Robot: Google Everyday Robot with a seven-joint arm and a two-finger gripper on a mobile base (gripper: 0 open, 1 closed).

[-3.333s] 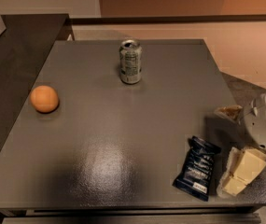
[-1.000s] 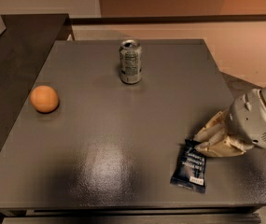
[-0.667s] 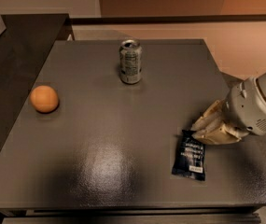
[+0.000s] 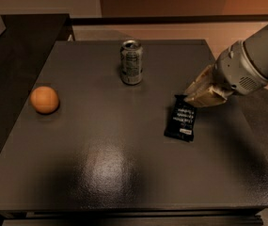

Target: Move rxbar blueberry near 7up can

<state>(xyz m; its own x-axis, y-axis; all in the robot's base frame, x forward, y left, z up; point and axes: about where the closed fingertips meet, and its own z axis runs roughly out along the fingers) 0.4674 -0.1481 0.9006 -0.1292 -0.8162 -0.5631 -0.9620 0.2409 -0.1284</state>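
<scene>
The rxbar blueberry, a dark flat wrapper with white lettering, is right of the table's middle, its long side pointing away from me. My gripper reaches in from the right and is shut on the bar's far crimped end. The 7up can stands upright at the back centre of the table, up and to the left of the bar, with a gap about one can height wide between them.
An orange lies on the left side of the dark grey table. A darker counter adjoins the table on the left. The table's right edge runs beneath my arm.
My gripper closed on the bar's end and moved it from the front right corner up and to the left, toward the can. The can and orange have not moved.
</scene>
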